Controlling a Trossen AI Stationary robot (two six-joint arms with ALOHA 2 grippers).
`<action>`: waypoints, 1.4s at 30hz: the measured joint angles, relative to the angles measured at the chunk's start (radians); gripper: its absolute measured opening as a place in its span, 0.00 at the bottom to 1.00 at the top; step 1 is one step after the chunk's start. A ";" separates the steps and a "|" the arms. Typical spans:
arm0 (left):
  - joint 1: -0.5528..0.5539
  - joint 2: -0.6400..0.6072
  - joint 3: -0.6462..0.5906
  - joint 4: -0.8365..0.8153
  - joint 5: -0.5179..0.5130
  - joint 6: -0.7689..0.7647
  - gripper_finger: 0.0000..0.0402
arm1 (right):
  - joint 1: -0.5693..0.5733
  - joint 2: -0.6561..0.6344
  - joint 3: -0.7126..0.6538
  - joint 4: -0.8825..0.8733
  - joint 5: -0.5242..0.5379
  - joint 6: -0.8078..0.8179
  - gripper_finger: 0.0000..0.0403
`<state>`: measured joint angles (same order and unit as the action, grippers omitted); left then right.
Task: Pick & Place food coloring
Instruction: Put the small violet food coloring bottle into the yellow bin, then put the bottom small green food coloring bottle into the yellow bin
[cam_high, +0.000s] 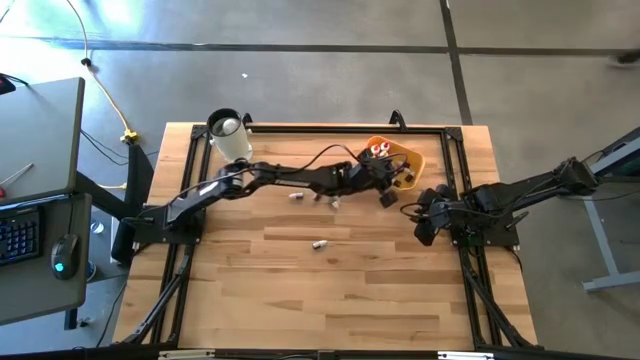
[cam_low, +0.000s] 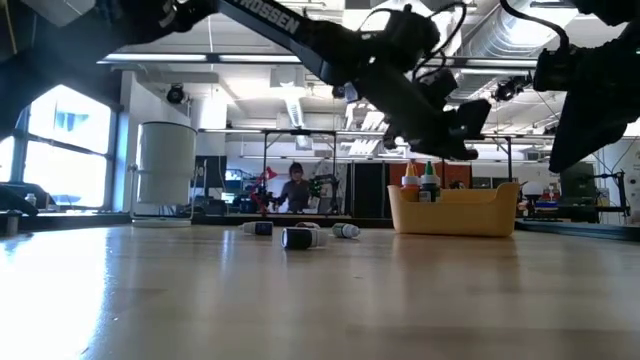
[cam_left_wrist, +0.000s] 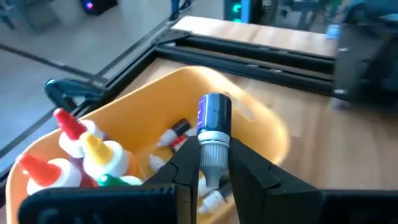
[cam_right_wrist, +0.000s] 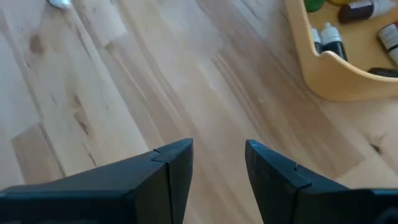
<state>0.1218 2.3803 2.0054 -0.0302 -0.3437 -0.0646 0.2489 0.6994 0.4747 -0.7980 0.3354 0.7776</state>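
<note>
Between my left gripper's (cam_left_wrist: 214, 180) fingers sits a small white-capped vial (cam_left_wrist: 213, 134), clenched, above the orange tray (cam_left_wrist: 261, 124). Right gripper (cam_right_wrist: 217, 165) waits beside, fingers parted, holding nothing.

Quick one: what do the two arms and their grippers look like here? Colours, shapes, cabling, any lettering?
Both arms are dark, near-black jointed links, with thin black cables looping along the left arm near its wrist. White "TROSSEN" lettering, partly cut off, shows on the left arm in the low view. The left gripper and right gripper each have two dark, flat, wedge-shaped fingers.
</note>
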 joint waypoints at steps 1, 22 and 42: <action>0.005 0.016 0.015 -0.003 -0.003 -0.011 0.14 | 0.000 0.000 0.000 -0.001 -0.003 0.000 0.35; -0.013 -0.001 0.228 -0.320 -0.054 0.034 0.35 | 0.000 0.001 0.000 0.271 0.074 -0.364 0.35; -0.271 -0.637 0.292 -1.183 -0.279 -0.047 0.35 | -0.064 0.557 0.002 1.267 -0.311 -0.969 0.35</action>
<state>-0.1490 1.7434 2.2971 -1.2129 -0.6230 -0.1113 0.1846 1.2563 0.4763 0.4694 0.0244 -0.1910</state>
